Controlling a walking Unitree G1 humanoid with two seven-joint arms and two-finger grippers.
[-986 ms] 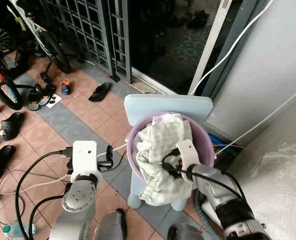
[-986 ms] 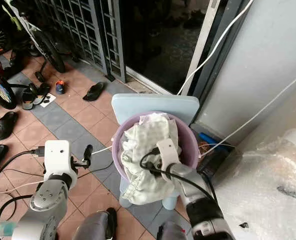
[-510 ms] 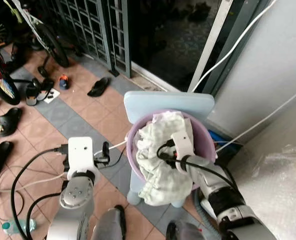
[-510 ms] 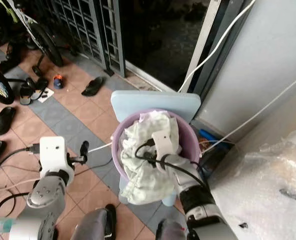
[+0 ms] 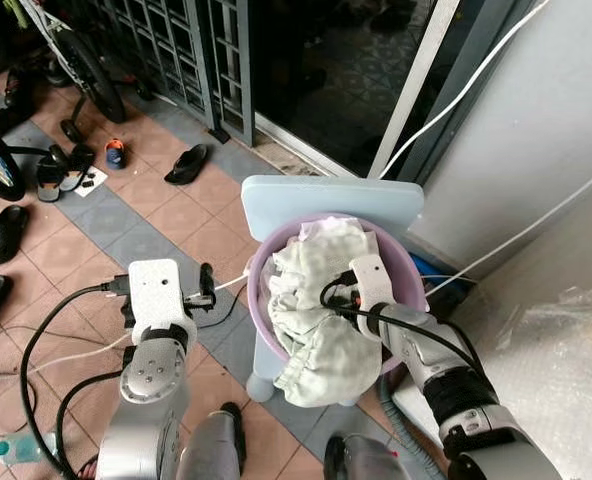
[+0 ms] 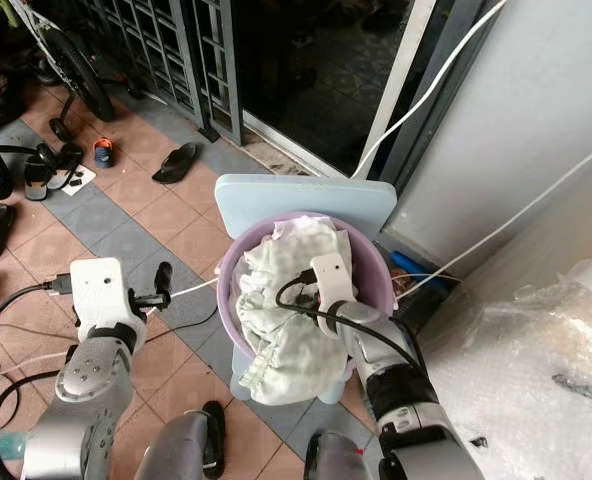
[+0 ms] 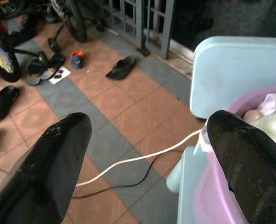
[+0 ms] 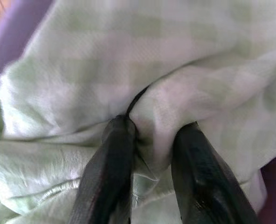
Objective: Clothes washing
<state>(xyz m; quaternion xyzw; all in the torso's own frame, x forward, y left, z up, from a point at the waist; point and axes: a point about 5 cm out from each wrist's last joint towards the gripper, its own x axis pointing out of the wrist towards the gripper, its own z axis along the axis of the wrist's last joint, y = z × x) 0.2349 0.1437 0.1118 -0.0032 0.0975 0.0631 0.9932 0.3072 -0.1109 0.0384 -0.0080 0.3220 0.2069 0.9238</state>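
Cloth (image 5: 321, 300) in basin (image 5: 408, 285) on stool (image 5: 331, 202).

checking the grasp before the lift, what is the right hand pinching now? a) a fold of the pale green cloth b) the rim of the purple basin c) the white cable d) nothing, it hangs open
a: in the right wrist view the right hand has both black fingers closed on a bunched fold of the pale green cloth, which fills the purple basin and hangs over its front.
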